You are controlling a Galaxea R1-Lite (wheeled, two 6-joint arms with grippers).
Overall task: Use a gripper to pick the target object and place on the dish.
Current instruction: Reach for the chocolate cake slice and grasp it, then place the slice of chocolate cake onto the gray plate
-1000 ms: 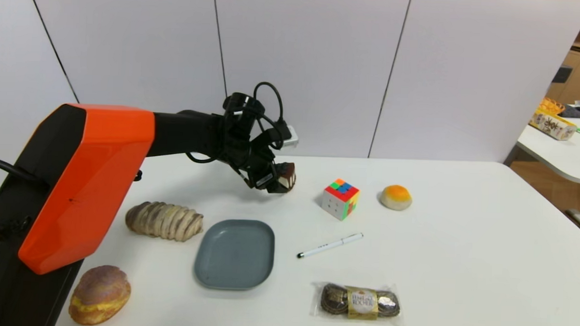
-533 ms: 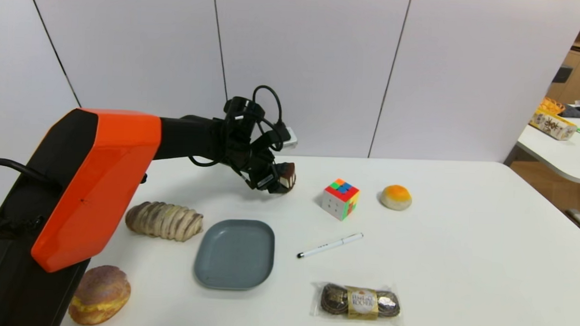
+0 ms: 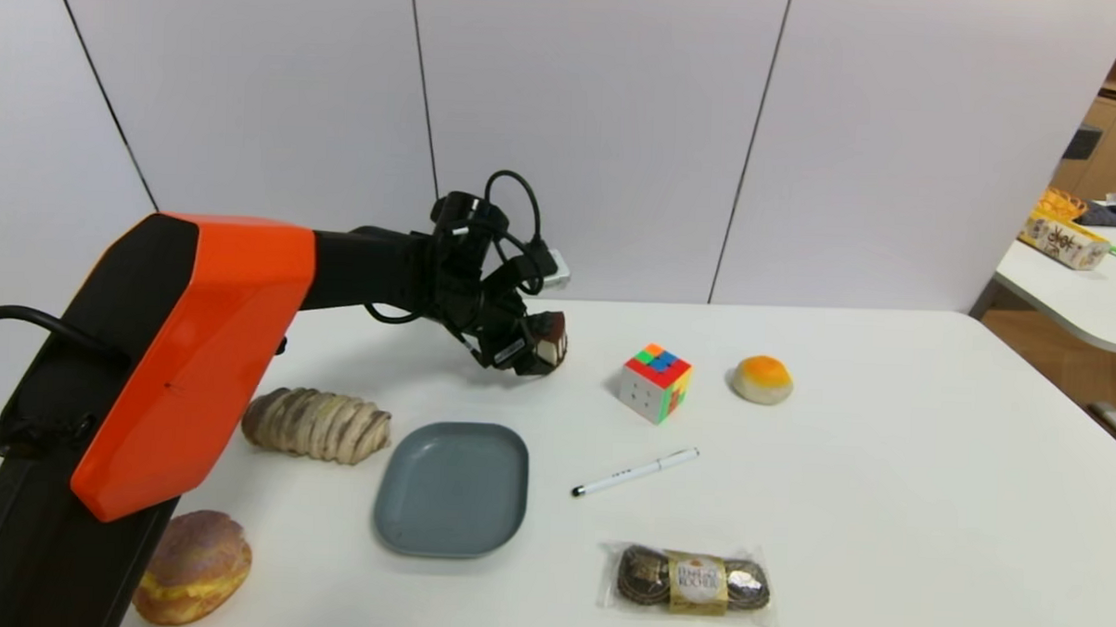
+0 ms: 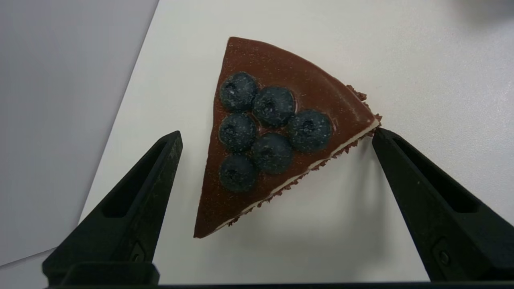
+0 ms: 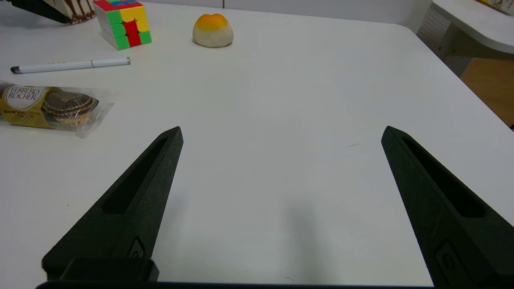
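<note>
While the cake slice [image 4: 277, 132] sits flat on the tabletop [image 3: 885, 511] near the far edge, chocolate top and berries facing up, your left gripper [image 4: 277, 140] hangs right over it with jaws spread wide, one finger [image 4: 136, 200] clear of the long side and the other [image 4: 421, 188] just at the wide corner, so nothing is pinched yet. You are at the grasp, I judge, and it will go best if you shift a little so the slice sits midway between the jaws rather than crowding one finger, then come straight down until the tips bracket the cream sides below the drip. Close slowly: a wedge tends to squirt out toward its point when squeezed on slanted faces, so aim for the thicker part near the berries. Lift clear before you swing, since the dish [image 3: 451, 488] lies nearer you and well apart from the slice, with the striped bread [image 3: 316, 424] just beside it on one side and the pen [image 3: 635, 471] on the other. Keep away from the cube [image 3: 655, 382], which stands near the slice, and the bun [image 3: 762, 378] beyond it. Your right gripper [image 5: 281, 136] idles low over bare tabletop on its own side, jaws spread and empty; leave it there.
</note>
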